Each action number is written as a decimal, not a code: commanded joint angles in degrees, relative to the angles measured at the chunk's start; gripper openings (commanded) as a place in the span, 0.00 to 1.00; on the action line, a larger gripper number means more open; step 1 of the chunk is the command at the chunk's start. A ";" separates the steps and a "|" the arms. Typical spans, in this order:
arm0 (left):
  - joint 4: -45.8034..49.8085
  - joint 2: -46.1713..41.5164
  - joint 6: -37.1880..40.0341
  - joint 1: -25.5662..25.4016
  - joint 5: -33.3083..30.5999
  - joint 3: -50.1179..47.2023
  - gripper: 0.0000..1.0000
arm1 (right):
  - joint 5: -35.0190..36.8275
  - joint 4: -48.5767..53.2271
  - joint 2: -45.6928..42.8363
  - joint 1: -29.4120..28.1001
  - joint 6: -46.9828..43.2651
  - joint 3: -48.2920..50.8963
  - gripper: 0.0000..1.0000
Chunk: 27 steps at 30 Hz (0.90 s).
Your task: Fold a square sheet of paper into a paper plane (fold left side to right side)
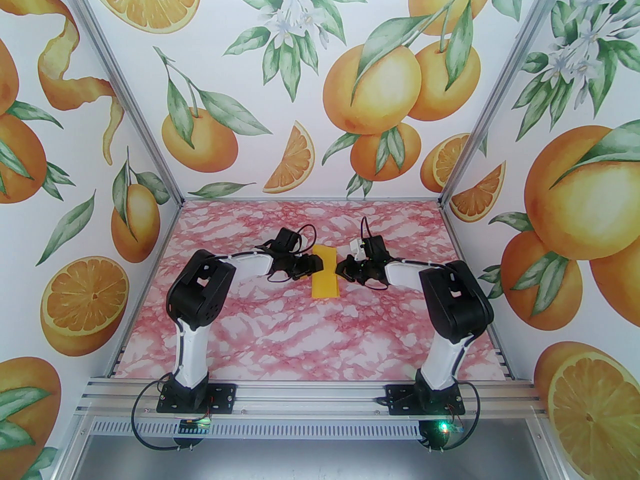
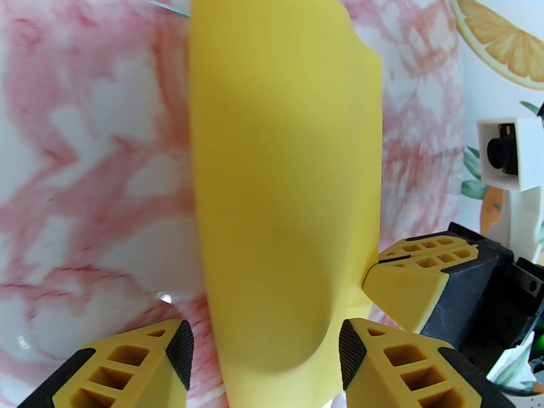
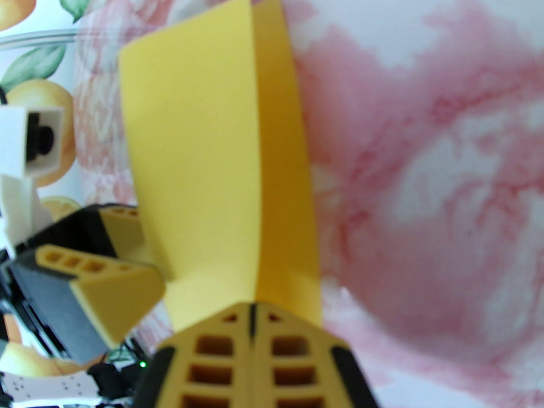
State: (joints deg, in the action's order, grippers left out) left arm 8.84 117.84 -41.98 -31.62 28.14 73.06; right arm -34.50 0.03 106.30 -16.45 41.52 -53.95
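The square sheet of paper (image 1: 324, 274) is plain yellow and lies doubled over into a narrow strip mid-table. In the left wrist view the paper (image 2: 280, 143) bulges as a soft rounded loop rather than a sharp crease. My left gripper (image 2: 265, 355) straddles that loop with its jaws apart; a thin gap shows at the left pad (image 2: 180, 355). It stands at the strip's left side (image 1: 312, 264). My right gripper (image 3: 253, 308) is shut at the upper layer's free edge (image 3: 255, 164), also seen at the strip's right side (image 1: 342, 269).
The pink marbled tabletop (image 1: 300, 338) spreads around the paper. Orange-print walls (image 1: 300, 93) enclose the back and both sides. The two grippers face each other closely across the strip, only the paper's width apart.
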 commanded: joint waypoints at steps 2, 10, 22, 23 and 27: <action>1.61 1.42 0.58 -0.90 1.04 1.56 0.55 | 0.80 1.60 1.60 0.67 -1.74 -1.72 0.00; 3.21 2.03 1.30 -1.52 0.34 2.23 0.54 | 1.09 3.63 2.85 0.79 -3.40 -4.01 0.00; 10.53 4.73 3.22 -2.66 -3.30 6.41 0.50 | 1.45 4.74 3.65 1.17 -4.38 -4.84 0.00; 11.28 4.98 3.43 -2.82 -3.73 6.86 0.50 | 1.54 4.89 3.67 1.17 -4.46 -4.93 0.01; 12.77 5.70 3.09 -3.01 -5.06 7.75 0.48 | 1.78 5.49 3.76 1.20 -4.90 -5.37 0.12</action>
State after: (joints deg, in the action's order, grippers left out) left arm 17.89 120.73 -39.88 -33.54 24.84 79.59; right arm -34.09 4.23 108.55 -15.66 37.58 -57.69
